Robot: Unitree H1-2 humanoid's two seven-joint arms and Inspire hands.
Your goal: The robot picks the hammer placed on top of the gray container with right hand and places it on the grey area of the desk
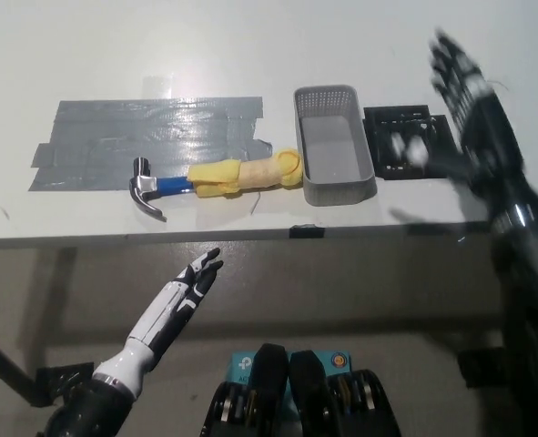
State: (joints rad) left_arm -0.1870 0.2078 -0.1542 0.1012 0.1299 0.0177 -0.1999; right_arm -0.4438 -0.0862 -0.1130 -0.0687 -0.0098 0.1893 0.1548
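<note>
White left hand (194,280) hangs below the desk edge, fingers straight, empty. Black right hand (464,86) at 2 o'clock, raised and blurred, fingers spread, holding nothing. Hammer (216,180) lies on grey tape area (123,137), handle end touching gray container (334,144), at 9 o'clock of it.

Single head camera, steep downward view over desk (250,55).

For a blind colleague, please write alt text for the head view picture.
A hammer with a yellow handle lies on the white desk, its head on the grey tape area, beside an empty gray container. The black right hand is raised open, right of the container; the white left hand rests open below the desk edge.
</note>
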